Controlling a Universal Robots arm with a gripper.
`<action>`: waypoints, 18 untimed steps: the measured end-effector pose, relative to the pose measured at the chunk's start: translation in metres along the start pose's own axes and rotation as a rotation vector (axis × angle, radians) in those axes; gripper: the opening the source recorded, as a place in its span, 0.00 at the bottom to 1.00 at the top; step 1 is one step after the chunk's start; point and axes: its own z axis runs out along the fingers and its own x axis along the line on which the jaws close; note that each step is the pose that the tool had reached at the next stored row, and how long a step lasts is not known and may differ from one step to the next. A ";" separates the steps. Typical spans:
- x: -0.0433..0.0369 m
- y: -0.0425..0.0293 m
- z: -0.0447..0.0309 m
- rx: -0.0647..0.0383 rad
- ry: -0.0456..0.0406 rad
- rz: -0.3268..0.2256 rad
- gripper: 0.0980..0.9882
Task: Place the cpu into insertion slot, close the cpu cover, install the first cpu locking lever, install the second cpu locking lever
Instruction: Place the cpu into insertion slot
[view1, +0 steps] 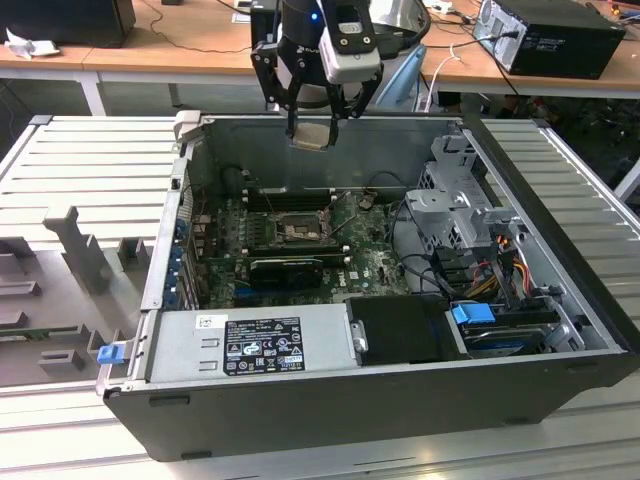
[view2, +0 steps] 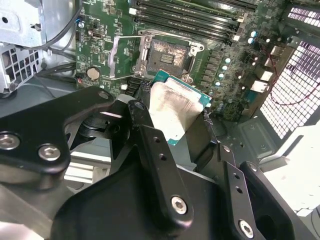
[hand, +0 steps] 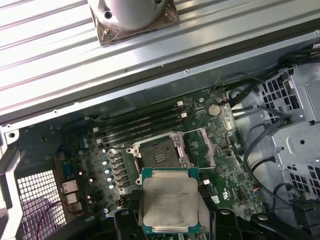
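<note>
Nearest you in the second wrist view is the gripper (view2: 172, 117), its black fingers (view2: 150, 145) closed on two opposite edges of the cpu (view2: 177, 107). The pale metal top of the chip faces the camera and its green rim shows at the edges. In the exterior view you find the cpu (view1: 311, 135) hanging under the gripper (view1: 312, 120), over the open computer case (view1: 400, 150), about level with its top, and well clear of everything inside. What matters to you is where the insertion slot (hand: 161, 151) lies from the chip. It sits bare on the green motherboard (hand: 227, 182), down in the case, and in the first wrist view it appears just past the chip's far edge, toward the long black memory slots (hand: 140, 125). But judge the chip to be well above the socket and roughly straight over it. The chip is square, so there is no long axis to mind, but its edges look slightly turned against the socket frame. The cpu cover (hand: 206, 148) stands folded back beside the socket, on the side away from the rear ports, and leaves the pale centre open. Nothing lies in the socket, so the first step is not yet done.
</note>
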 end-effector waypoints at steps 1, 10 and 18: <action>0.0000 0.0000 0.0000 0.000 -0.0004 0.004 0.48; 0.0000 0.0000 0.0001 -0.001 -0.0067 0.074 0.48; 0.0000 0.0000 0.0002 -0.002 -0.0115 0.127 0.48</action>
